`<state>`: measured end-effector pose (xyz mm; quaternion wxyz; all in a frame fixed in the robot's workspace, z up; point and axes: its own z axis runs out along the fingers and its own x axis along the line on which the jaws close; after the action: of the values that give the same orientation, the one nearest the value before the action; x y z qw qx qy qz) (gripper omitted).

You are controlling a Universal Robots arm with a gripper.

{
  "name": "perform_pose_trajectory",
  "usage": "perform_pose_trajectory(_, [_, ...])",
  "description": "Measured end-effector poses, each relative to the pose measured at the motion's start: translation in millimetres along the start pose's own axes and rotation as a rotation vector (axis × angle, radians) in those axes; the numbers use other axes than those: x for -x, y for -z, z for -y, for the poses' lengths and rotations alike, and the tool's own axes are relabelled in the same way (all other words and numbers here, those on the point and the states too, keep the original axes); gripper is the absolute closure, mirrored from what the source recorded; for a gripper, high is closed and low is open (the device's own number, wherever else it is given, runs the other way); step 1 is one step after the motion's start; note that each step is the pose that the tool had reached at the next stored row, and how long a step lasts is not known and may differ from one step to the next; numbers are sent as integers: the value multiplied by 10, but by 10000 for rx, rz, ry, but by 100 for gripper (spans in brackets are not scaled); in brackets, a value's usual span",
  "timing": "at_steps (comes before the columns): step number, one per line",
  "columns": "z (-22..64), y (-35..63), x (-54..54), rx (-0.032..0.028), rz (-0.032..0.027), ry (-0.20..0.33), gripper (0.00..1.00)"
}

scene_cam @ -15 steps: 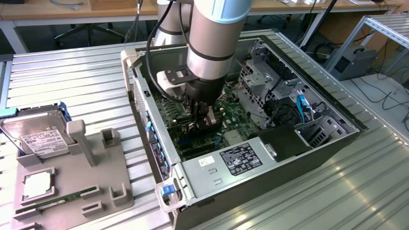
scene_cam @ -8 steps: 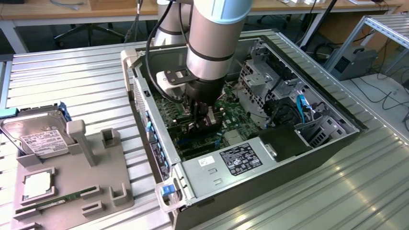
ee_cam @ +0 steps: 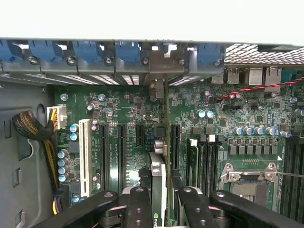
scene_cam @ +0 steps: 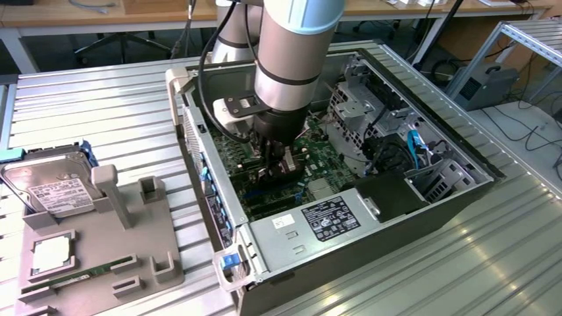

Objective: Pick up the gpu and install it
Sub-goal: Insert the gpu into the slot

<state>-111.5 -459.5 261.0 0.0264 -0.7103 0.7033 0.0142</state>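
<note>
The open computer case (scene_cam: 369,217) lies on its side on the ribbed metal table (scene_cam: 114,112), taking up the middle of the exterior view. The robot arm (scene_cam: 290,59) reaches straight down into it over the green motherboard (ee_cam: 118,109). To the exterior view's left, well apart from the case, a grey holder tray (scene_cam: 131,250) carries the silver hard drive (scene_cam: 52,191) and a narrow memory stick (scene_cam: 75,280). Down inside the case, the gripper (ee_cam: 159,194) has its jaws drawn close together, clamped on the gpu (ee_cam: 159,190), which stands on edge between the black fingers (ee_cam: 137,204). The card's thin edge runs on towards the case's rear slot brackets (ee_cam: 161,61), lined up among the long black expansion slots (ee_cam: 121,152).
</note>
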Motion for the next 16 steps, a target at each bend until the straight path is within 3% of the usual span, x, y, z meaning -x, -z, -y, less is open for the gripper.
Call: perform_pose_trajectory(16, [-14, -14, -3, -3, 1, 0, 73])
